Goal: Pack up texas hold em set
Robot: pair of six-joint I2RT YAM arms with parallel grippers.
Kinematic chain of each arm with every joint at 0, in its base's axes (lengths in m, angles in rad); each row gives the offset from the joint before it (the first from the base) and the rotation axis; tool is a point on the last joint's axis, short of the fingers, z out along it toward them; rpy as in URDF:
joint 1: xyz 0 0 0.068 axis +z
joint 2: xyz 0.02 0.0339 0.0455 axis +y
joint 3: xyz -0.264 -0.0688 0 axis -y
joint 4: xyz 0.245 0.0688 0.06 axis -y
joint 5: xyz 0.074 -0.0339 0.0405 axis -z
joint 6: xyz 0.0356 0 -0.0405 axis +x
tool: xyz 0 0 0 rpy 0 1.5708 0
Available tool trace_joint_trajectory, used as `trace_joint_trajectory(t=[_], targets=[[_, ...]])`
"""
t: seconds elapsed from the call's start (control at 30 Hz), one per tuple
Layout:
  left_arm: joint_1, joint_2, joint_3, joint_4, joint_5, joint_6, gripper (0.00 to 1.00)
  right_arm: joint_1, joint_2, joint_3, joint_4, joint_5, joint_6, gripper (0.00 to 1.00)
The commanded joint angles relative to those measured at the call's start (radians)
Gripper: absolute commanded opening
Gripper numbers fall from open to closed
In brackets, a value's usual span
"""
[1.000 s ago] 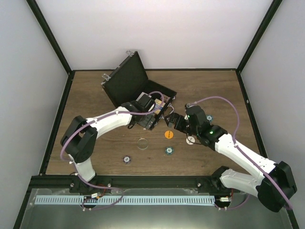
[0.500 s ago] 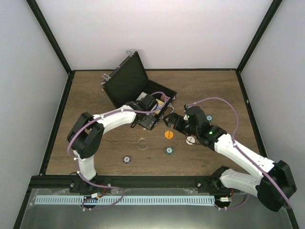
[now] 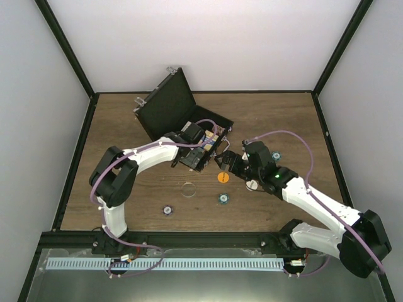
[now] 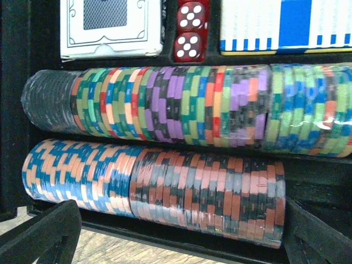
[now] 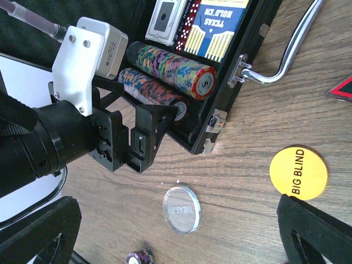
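The black briefcase lies open at the back left, its silver handle toward the right arm. Its tray holds rows of poker chips, a card deck, a blue box and red dice. My left gripper is open and empty, its fingers straddling the near chip row at the case's front edge. My right gripper is open and empty above the table. Below it lie the clear dealer button and the orange button. The triangular marker is partly in view.
A white button lies by the right arm. Single loose chips lie on the wood at the front left, in the middle and at the right. The upright lid stands behind the tray. The walls close in the table.
My left gripper has moved a little toward the case, closer to the near chip row. The right arm has hardly moved.
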Motion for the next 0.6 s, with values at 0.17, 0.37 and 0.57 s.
trace_joint_trajectory(t=[0.17, 0.37, 0.57], targets=[[0.055, -0.011, 0.017, 0.000, -0.049, -0.007, 1.00, -0.002, 0.017, -0.012, 0.038, -0.023, 0.018, 1.00], [0.055, -0.037, 0.008, 0.017, -0.038, -0.010, 1.00, -0.003, 0.013, -0.016, 0.025, -0.016, -0.007, 1.00], [0.055, -0.146, -0.044, 0.094, 0.043, 0.013, 1.00, -0.001, -0.025, -0.012, -0.030, 0.032, -0.054, 1.00]])
